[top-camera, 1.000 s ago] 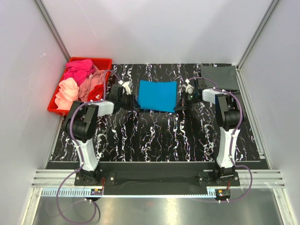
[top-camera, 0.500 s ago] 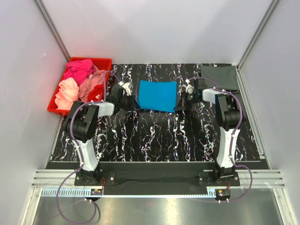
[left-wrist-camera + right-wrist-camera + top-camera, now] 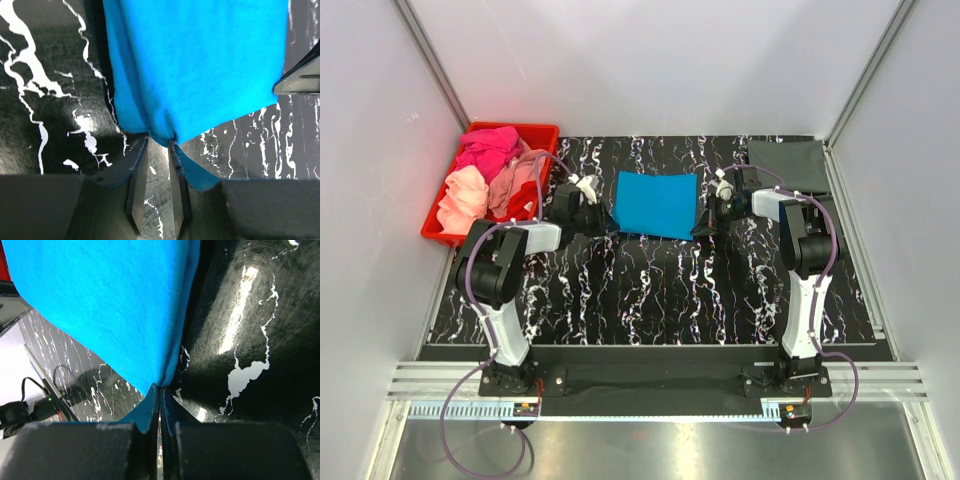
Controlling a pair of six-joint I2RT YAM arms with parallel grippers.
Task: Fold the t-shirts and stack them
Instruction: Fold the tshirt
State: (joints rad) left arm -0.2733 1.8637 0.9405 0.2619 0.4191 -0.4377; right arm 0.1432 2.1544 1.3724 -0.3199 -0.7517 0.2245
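Note:
A bright blue t-shirt (image 3: 657, 203) lies folded into a rectangle on the black marbled table (image 3: 650, 290). My left gripper (image 3: 605, 225) sits at its near-left corner. In the left wrist view the blue t-shirt (image 3: 200, 65) ends right at the tips of my left gripper (image 3: 158, 145), whose jaws stand a little apart with bare table between them. My right gripper (image 3: 703, 227) is at the near-right corner. In the right wrist view my right gripper (image 3: 161, 387) is shut, pinching the corner of the blue t-shirt (image 3: 110, 305). A dark grey t-shirt (image 3: 788, 165) lies folded at the back right.
A red bin (image 3: 542, 130) at the back left holds hot pink (image 3: 488, 148), peach (image 3: 465, 195) and salmon (image 3: 520, 170) shirts in a loose heap. White walls and metal rails enclose the table on three sides.
My left arm's elbow has shifted slightly down and to the left, and its wrist has edged back a little. The blue t-shirt and my right arm have not moved.

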